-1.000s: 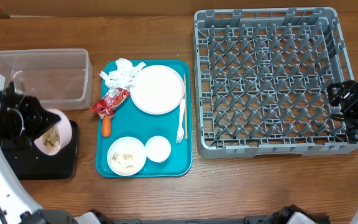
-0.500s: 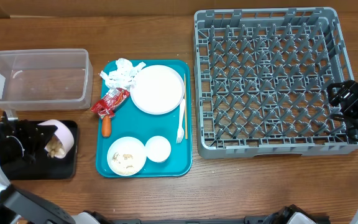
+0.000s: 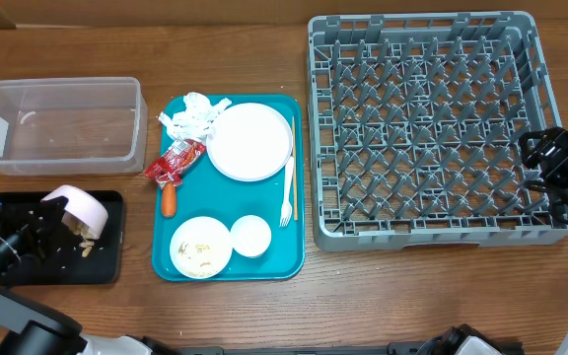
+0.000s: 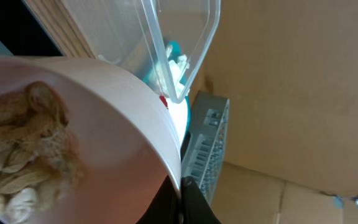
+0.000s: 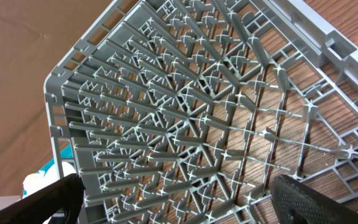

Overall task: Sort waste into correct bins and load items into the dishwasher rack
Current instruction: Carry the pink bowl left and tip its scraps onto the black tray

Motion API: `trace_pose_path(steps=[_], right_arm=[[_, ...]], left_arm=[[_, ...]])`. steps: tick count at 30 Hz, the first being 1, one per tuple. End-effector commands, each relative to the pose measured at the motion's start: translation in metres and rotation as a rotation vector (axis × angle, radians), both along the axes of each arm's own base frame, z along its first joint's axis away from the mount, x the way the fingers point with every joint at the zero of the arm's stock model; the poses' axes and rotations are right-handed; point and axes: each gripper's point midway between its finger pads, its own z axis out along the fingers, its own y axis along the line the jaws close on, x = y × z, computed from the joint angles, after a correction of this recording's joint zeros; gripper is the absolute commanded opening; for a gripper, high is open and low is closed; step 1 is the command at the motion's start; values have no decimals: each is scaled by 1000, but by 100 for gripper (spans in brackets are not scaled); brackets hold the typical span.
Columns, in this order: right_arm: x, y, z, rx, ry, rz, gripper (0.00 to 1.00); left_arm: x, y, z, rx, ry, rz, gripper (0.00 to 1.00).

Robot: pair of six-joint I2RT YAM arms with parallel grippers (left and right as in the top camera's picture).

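Note:
My left gripper (image 3: 55, 209) is shut on the rim of a pale pink bowl (image 3: 79, 209), tipped on its side over the black tray (image 3: 111, 258). Pale food scraps (image 3: 88, 235) lie on the tray at the bowl's mouth. In the left wrist view the bowl (image 4: 104, 124) fills the lower left of the frame with brownish scraps (image 4: 23, 155) inside, its rim pinched between my fingers (image 4: 180, 193). The clear tub (image 3: 62, 123) stands behind. The teal tray (image 3: 294, 256) holds napkins (image 3: 190, 116), the red wrapper (image 3: 176, 160), carrot (image 3: 169, 200), plate (image 3: 250, 141), fork (image 3: 287, 192), chopsticks (image 3: 295, 163), a rice bowl (image 3: 201, 247) and cup (image 3: 250, 236). My right gripper (image 3: 550, 153) is open over the grey rack (image 3: 422, 128).
The rack's lattice floor and pegs (image 5: 185, 118) fill the right wrist view, with wood table beneath. Brown cardboard walls (image 4: 291, 74) stand behind the table. The rack sits close against the teal tray's right edge.
My left gripper with the pink bowl has swung down from beside the clear tub to low over the black tray, tipping the bowl further. Scraps now lie on the tray. Right arm unmoved.

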Motion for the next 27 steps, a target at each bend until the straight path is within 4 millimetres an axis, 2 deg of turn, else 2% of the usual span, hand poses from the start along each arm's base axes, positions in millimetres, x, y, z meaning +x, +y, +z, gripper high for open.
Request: trace_pose_path(steps=[1,4,7,9,14,17,27], right_arm=[[2,-3,11,-22,-24,-4,100],[2,-3,11,-22,-24,-4,100],[2,-3,11,-22,-24,-4,100],[2,-3,11,-22,-25,-4,100],[2,-3,11,-22,-25,-4,100],[2,-3,11,-22,-24,-4,100],[2,-3,11,-22,-25,-4,100]], left_arm=[[-1,6,-1,-50,-53,25,4],[-7,15,-1,-64,-57,62,4],[-11,22,19,-105,-163,108,4],[-14,26,25,-110,-200,128,4],[-17,30,23,-101,-194,139,4],[-15,31,34,-75,-279,136,4],[-16,32,39,-101,-294,151,4]])
